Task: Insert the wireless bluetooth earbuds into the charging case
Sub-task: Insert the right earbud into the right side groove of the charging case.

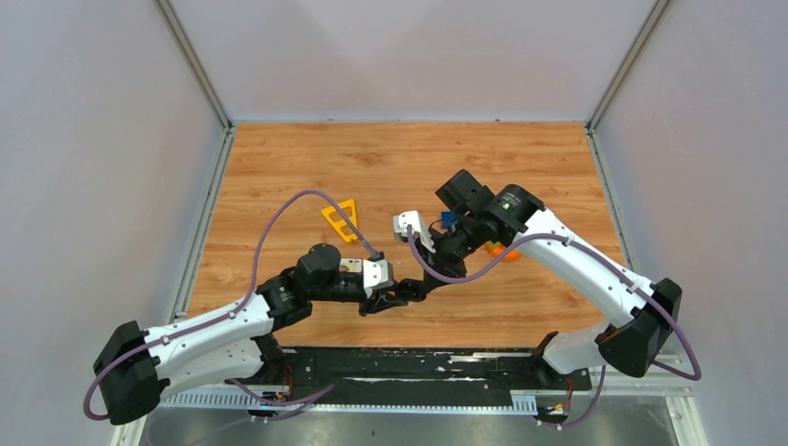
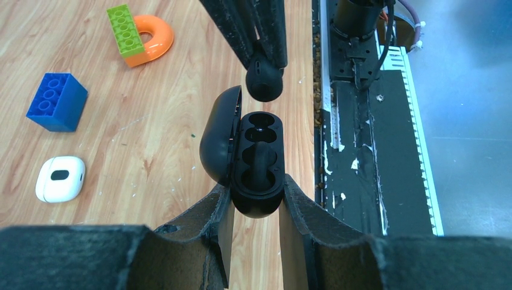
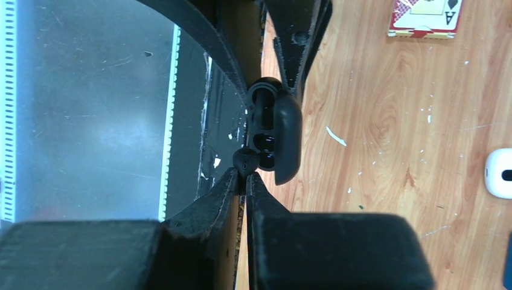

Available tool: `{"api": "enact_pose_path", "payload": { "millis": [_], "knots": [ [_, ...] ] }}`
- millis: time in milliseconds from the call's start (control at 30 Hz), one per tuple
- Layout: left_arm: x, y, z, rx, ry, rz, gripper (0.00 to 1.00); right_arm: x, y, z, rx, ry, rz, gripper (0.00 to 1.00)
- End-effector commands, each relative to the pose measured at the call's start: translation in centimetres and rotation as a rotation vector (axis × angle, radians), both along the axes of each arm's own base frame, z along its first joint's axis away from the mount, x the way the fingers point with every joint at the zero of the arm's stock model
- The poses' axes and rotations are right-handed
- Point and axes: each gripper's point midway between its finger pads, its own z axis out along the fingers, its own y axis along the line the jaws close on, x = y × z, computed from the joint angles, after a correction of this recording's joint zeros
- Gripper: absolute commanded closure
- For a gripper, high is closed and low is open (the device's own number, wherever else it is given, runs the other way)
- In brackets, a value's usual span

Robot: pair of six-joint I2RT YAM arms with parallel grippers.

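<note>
We have the left pincer [image 2: 258, 194] closed on the lower end of the charging case [image 2: 256, 142]. The case is a black oval shell rather than a white one, and it is held over the near edge of the desk [image 2: 151, 139]. Its hinged lid [image 2: 216, 136] stands swung open to one side, so the dark recesses face the other arm. We take that as the reason for gripping so low on the body: it leaves the cavities and the hinge free.

The right pincer [image 3: 244, 179] is all but shut, pinching a small black earbud [image 3: 244, 161] at its very fingertips. The earbud sits just beyond the upper recess, near the rim but apart from it. Such a tip pinch keeps the fingers from fouling the case walls as the earbud goes in. The lower recess seems to hold a curved dark shape, possibly the other bud already seated, but black on black we cannot be sure.

Well apart on the desk lie a white pod [image 2: 60, 178], a blue brick [image 2: 57, 101], a green brick [image 2: 125, 30] resting across an orange ring [image 2: 158, 37], and a pack of playing cards [image 3: 425, 17].

We judge the step in hand to be final alignment. The earbud needs lining up with the open recess and pressing home while the left arm holds steady. The risk is the earbud slipping from so slight a grip, or catching on the rim.
</note>
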Motion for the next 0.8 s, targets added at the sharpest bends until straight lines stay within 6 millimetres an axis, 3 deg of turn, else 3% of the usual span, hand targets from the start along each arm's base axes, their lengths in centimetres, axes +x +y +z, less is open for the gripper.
{"api": "enact_pose_path", "payload": {
  "millis": [0,533,767],
  "knots": [
    [-0.1,-0.6,2.7,-0.079,-0.035,-0.015,1.00,1.0,0.8,0.5,0.023,-0.056,-0.033,0.95],
    [-0.1,-0.6,3.2,-0.092,-0.036,-0.009,1.00,0.3,0.8,-0.9,-0.007,-0.091,0.006,0.96],
    [-0.1,-0.5,3.5,-0.102,-0.039,-0.011,1.00,1.0,1.3,-0.9,0.005,-0.110,-0.024,0.97]
  ]
}}
